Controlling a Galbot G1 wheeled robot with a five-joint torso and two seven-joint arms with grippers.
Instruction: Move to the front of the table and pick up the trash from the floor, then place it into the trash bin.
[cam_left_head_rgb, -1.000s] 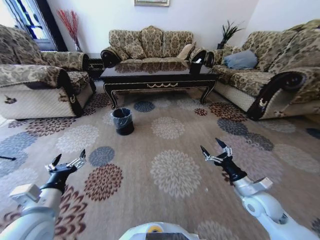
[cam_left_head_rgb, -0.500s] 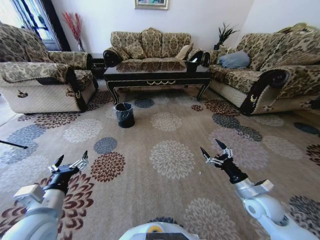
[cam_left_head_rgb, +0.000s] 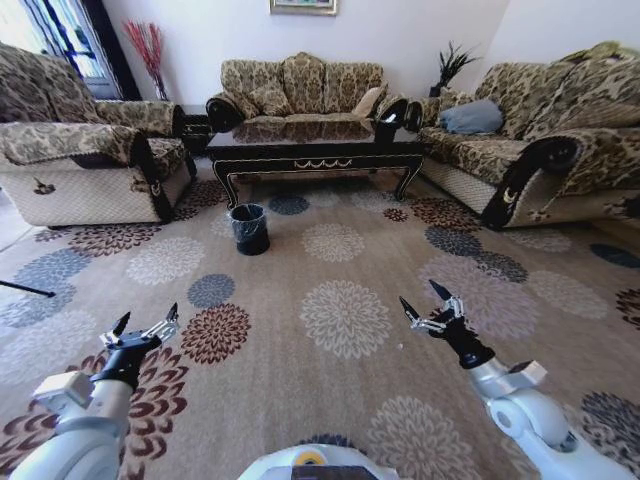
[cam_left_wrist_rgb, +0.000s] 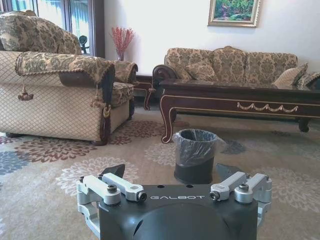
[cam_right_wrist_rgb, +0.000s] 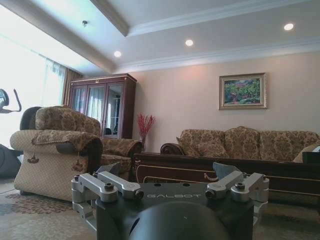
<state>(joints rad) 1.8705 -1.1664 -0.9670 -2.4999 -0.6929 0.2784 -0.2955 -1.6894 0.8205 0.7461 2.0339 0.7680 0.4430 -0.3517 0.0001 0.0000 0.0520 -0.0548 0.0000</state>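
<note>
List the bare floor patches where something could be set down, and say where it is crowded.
The widest free carpet runs from the trash bin back to the left gripper and right gripper, both open. Another bare strip lies between the bin and the armchair. It is crowded where the bin stands by the table leg.

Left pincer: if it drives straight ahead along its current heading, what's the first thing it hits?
Probably the trash bin: it stands on the carpet almost dead ahead of the open left pincer, in front of the table. Bare carpet lies between; the exact depth is unclear.

Head looks down; wrists face table (cam_left_wrist_rgb: 240, 102) low.
</note>
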